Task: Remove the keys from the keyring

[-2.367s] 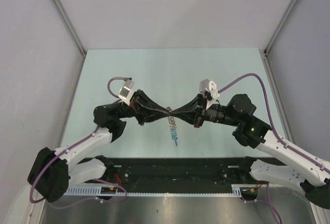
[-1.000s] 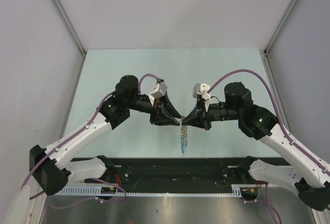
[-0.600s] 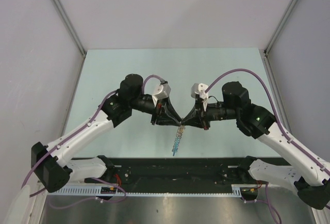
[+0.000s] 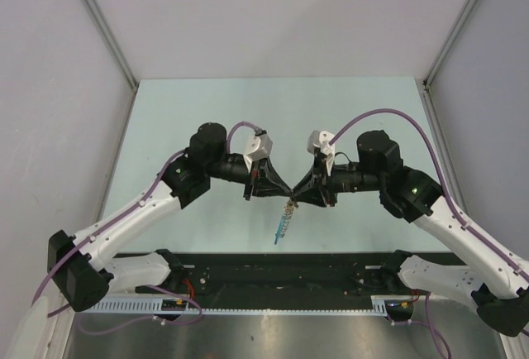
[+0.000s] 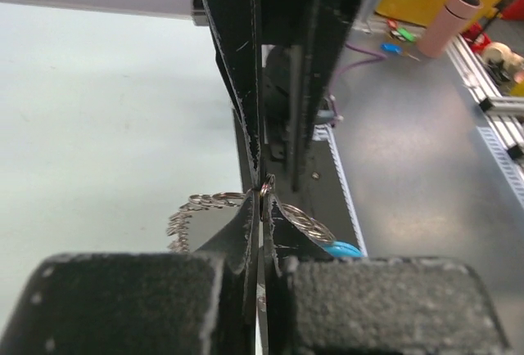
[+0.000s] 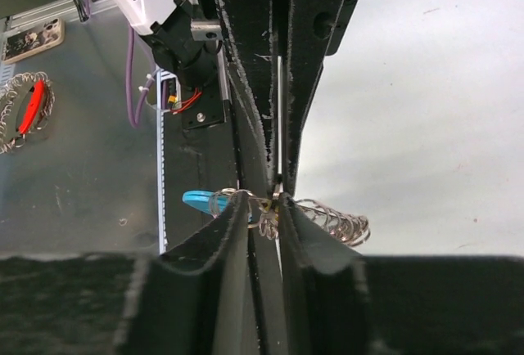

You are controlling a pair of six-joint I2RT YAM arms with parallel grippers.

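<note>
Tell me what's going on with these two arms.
Both arms meet fingertip to fingertip above the table, and the keys dangle in one bunch beneath them, the blue key among them. The left gripper is pinched shut on the keyring. The right gripper sits close around the same ring, but whether it grips it is unclear. No key looks separated yet.

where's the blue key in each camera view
Top external: the blue key is just below centre, at the bottom tip of the dangling bunch of keys.
Left wrist: the blue key is low, right of centre.
Right wrist: the blue key is left of centre.
Shared landmark: the keyring holding the bunch.
</note>
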